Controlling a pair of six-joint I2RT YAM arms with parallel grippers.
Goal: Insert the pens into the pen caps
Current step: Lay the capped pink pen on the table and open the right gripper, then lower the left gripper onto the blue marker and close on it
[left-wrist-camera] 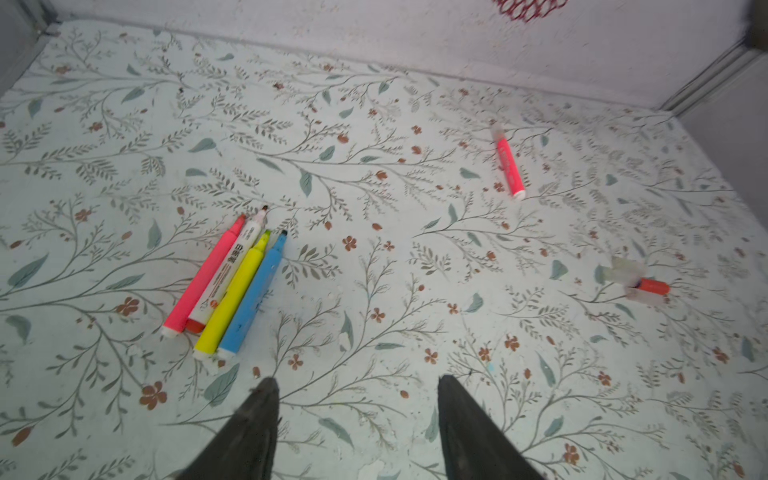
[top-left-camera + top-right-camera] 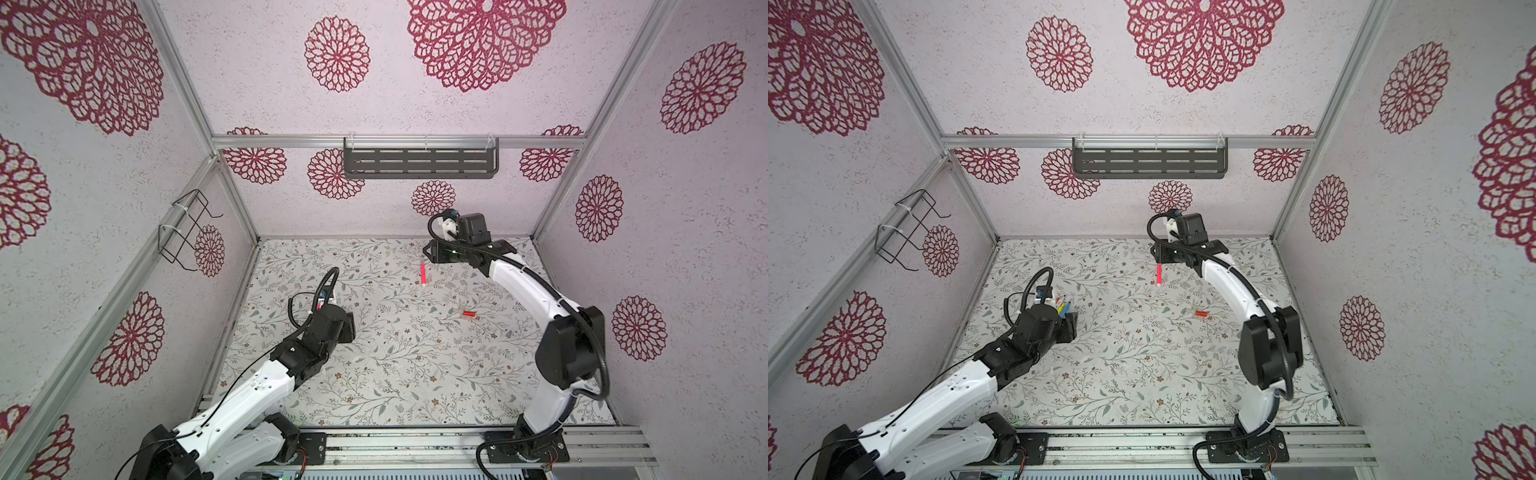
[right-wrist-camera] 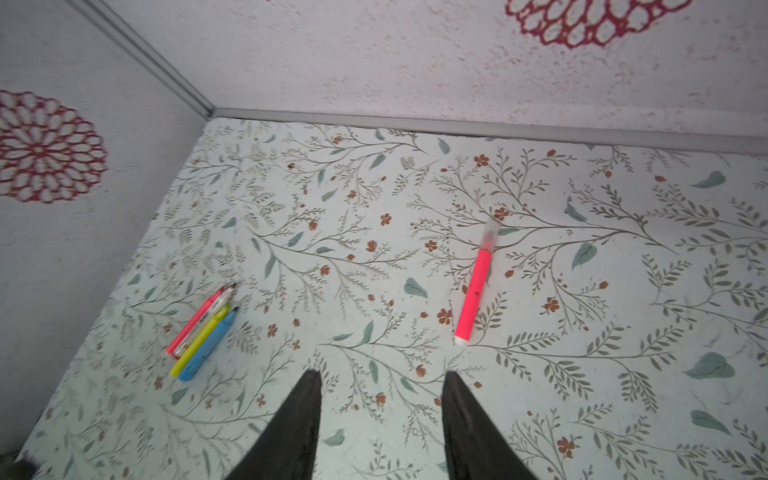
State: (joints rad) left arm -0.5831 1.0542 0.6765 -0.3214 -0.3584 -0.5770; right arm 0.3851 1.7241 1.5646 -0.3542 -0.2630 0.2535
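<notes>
Left gripper [image 1: 358,379] hangs parted and empty just short of four uncapped slim marker pens [image 1: 232,282] (pink, white, yellow, blue) lying together on the floral-print tabletop [image 1: 415,270], and I see the right gripper [image 3: 382,373] likewise parted, empty, near a capped pink pen [image 3: 473,291].

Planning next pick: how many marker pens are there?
5: slim pink marker pen, white one, yellow one and blue one lie side by side; a clear-capped coral pen lies apart. None looks hidden.
</notes>
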